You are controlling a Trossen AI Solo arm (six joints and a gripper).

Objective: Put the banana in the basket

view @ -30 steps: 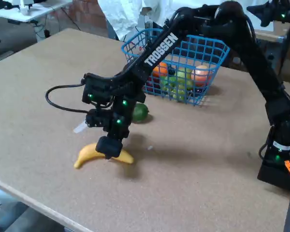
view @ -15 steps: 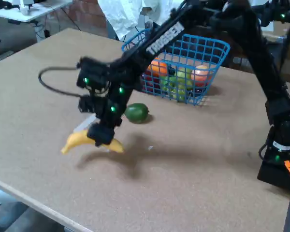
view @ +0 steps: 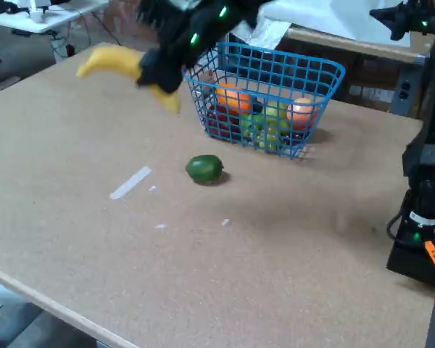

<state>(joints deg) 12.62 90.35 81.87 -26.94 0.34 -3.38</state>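
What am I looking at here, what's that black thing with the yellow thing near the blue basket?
This is one picture from a camera standing still beside a table. The black thing is a robot arm; its base stands at the right, and its blurred end reaches in at the top. At that end is a pincer, closed on a banana and holding it in the air just left of the basket. The basket already holds other fruit, orange, green and reddish. On the table lie a round green fruit and a pale strip with a few scraps near it.
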